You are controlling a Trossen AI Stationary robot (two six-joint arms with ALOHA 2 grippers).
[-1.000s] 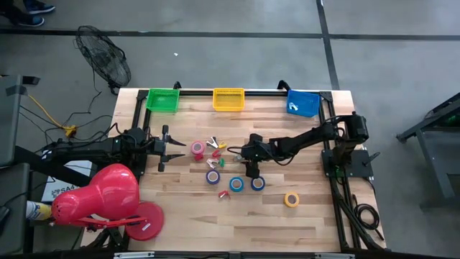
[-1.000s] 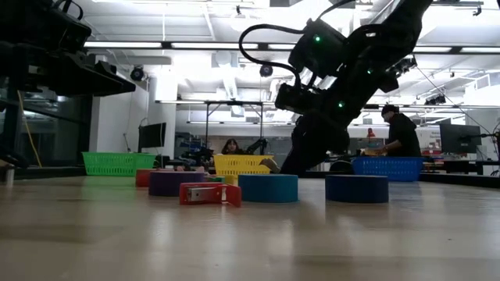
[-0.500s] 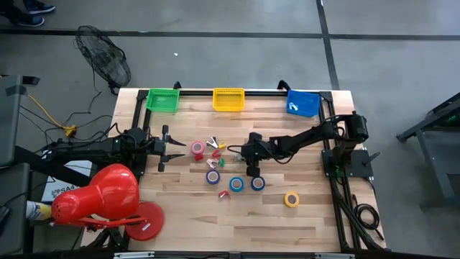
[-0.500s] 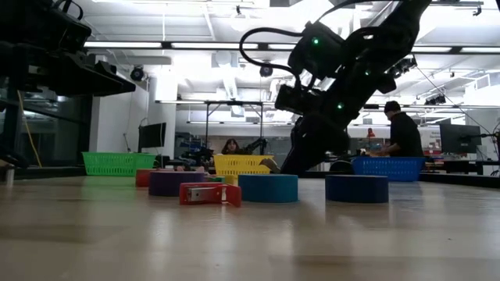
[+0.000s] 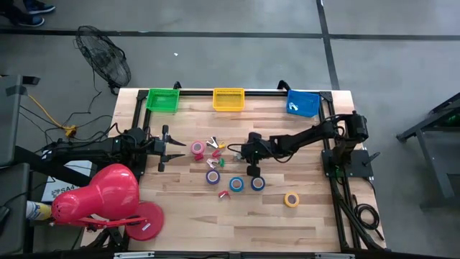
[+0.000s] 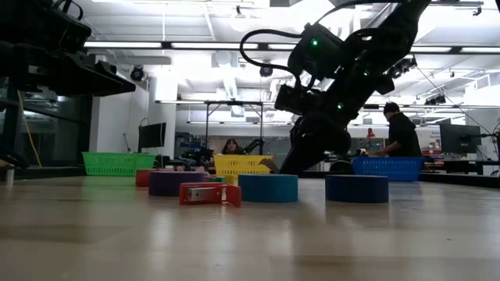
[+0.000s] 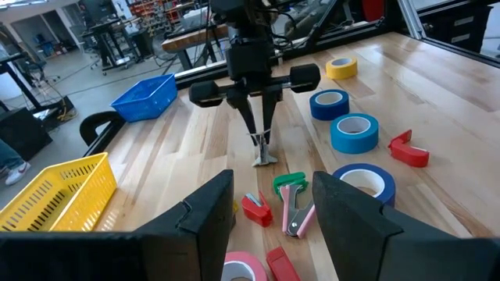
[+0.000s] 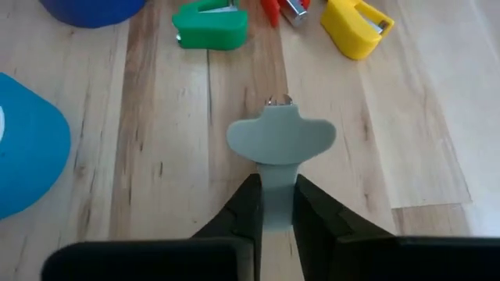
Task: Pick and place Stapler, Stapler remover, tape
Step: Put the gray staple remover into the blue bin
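Observation:
My right gripper is shut on a grey stapler remover at the table's middle, also seen in the left wrist view. Small red, green and yellow pieces lie just left of it; which of them is the stapler I cannot tell. The tape rolls lie flat on the table: pink, purple-blue, two blue and yellow. My left gripper waits open at the table's left edge, holding nothing. My right gripper pinches the grey stapler remover's narrow end between its two fingers. The fingers slant down from the table's right. The remover's wide winged end points away from the fingers, and its lower end rests on the table.
Green, yellow and blue baskets stand along the far edge. A red piece lies near the blue rolls. Bare wood stretches along the near side. People show in the room behind in the low view.

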